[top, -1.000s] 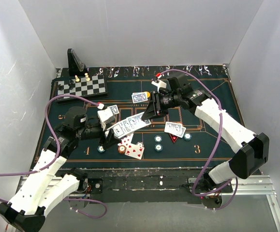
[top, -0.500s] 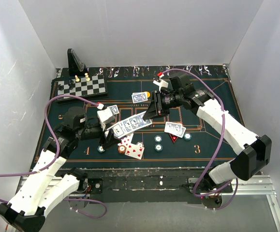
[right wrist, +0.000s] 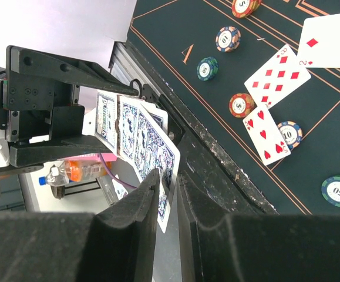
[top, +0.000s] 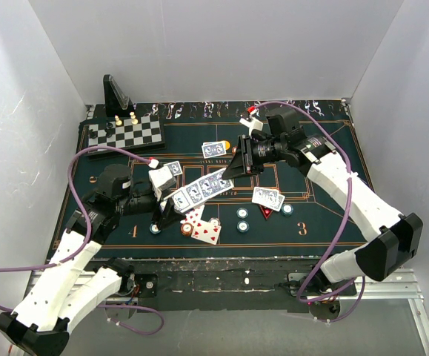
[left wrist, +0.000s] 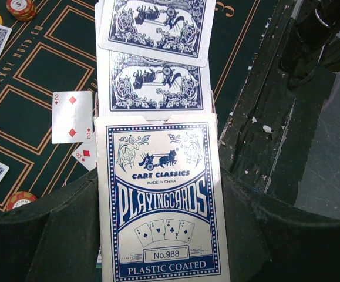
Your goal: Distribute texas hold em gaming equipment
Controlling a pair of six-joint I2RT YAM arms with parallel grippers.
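Observation:
My left gripper [top: 167, 208] is shut on a blue and white playing-card box [left wrist: 164, 205], held above the green felt. Several blue-backed cards [top: 207, 185] stick out of the box in a row. My right gripper [right wrist: 168, 200] has its jaws on either side of the outermost card [right wrist: 165, 170], with a slim gap still showing. Two blue-backed cards [top: 214, 150] lie at the centre back and two more [top: 268, 198] at the right. Red face-up cards [top: 205, 228] lie near the front. Chips [top: 242, 219] and a red triangle marker [top: 265, 211] sit on the felt.
A black-and-white chessboard [top: 125, 133] with pawns and a black angled stand [top: 115, 95] stand at the back left. White walls close in the sides and back. The felt's front edge meets a dark scuffed rail [top: 221, 274].
My right gripper's jaws have narrowed around the end card, and that arm has shifted slightly back and right. The left arm and the box have stayed put.

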